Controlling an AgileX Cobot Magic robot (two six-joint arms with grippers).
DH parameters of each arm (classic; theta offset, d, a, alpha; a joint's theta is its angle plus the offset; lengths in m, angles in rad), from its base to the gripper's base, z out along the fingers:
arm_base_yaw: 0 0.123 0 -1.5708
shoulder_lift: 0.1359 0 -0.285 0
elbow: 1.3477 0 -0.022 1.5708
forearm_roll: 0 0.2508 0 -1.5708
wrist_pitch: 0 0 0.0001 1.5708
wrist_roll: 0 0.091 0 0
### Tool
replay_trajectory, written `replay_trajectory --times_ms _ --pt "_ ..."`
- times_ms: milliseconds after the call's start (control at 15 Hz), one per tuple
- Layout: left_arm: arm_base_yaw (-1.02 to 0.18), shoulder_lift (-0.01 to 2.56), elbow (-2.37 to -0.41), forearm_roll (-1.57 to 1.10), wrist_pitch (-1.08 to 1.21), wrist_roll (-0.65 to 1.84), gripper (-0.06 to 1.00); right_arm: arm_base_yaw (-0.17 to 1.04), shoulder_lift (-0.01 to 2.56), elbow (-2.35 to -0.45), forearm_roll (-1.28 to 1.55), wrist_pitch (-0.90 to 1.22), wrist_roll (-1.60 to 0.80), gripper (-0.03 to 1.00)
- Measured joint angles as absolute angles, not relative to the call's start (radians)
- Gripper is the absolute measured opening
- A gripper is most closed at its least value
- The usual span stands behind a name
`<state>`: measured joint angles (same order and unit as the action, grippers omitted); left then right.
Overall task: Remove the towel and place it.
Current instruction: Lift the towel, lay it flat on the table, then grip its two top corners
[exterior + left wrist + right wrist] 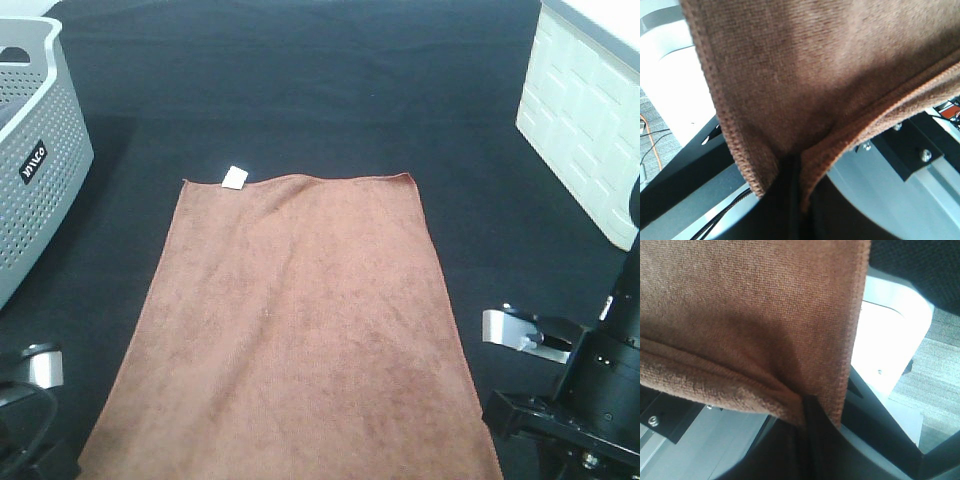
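Large brown rectangular terry-cloth towel [290,330] lies flat on black worktop [300,90], beside grey perforated plastic basket [40,150]. Left claw [790,170] and right claw [807,410] each clamped on a towel corner.

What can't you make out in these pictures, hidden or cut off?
- Near end of the towel: it runs off the high view's bottom edge, so where it is held is unseen there.
- The jaws: in both wrist views the cloth wraps them; only dark tips show.
- The basket: cut by the high view's left edge; most of its inside is out of frame.
- The tag: too small to read.
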<state>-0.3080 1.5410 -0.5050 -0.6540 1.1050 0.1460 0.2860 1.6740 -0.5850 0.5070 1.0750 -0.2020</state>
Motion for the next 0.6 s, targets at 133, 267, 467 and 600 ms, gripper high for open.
replay_trajectory --times_ms 133,267,467,600 --pt "-0.308 1.554 -0.516 -0.651 1.072 0.146 0.00 0.286 1.682 -0.585 0.505 1.057 -0.209 0.00" --pt "-0.308 1.560 -0.540 -0.636 1.046 0.146 0.00 0.285 1.682 -0.585 0.505 1.037 -0.232 0.00" --pt "-0.308 1.596 -0.558 -0.609 1.027 0.146 0.00 0.285 1.688 -0.585 0.529 0.995 -0.279 0.00" --pt "-0.308 1.630 -0.560 -0.609 1.024 0.146 0.00 0.285 1.712 -0.585 0.536 0.979 -0.289 0.00"
